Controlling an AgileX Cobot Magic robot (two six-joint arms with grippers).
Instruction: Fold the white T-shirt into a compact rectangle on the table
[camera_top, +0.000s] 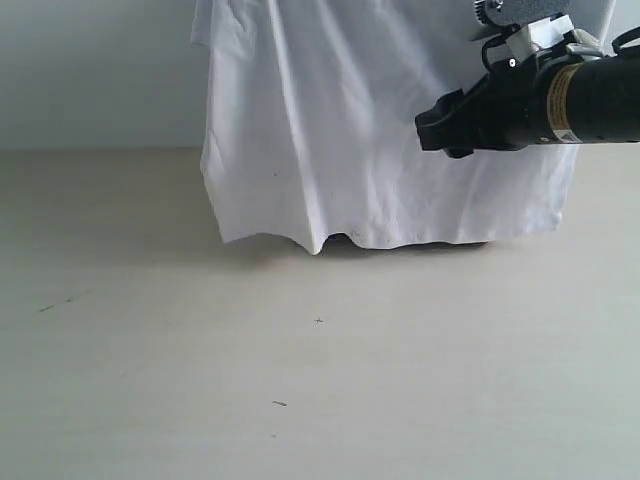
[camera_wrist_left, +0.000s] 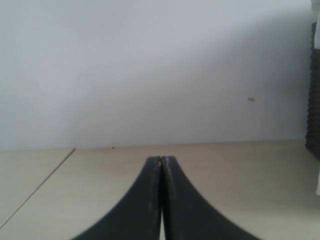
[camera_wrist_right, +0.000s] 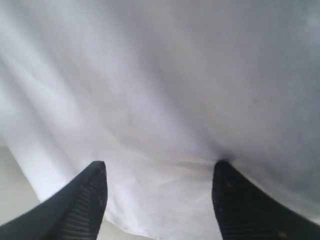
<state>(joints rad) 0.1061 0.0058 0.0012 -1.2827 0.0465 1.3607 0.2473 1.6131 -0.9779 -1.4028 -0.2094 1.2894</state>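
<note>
The white T-shirt (camera_top: 380, 120) hangs as a wrinkled sheet, its top cut off by the exterior view's upper edge and its hem just above the table (camera_top: 300, 380). No red strip or tag shows. My right gripper (camera_top: 428, 128) reaches in from the right in front of the cloth. In the right wrist view it (camera_wrist_right: 160, 172) is open, with the T-shirt (camera_wrist_right: 165, 100) filling the space ahead and one fingertip (camera_wrist_right: 225, 175) denting the fabric. My left gripper (camera_wrist_left: 161, 160) is shut, a thin white sliver showing between its fingers low down; it is outside the exterior view.
The beige table stretches toward the front with a few small dark specks (camera_top: 279, 403). A pale wall (camera_top: 90, 70) stands behind. In the left wrist view a dark wicker basket (camera_wrist_left: 315, 100) shows at the frame edge.
</note>
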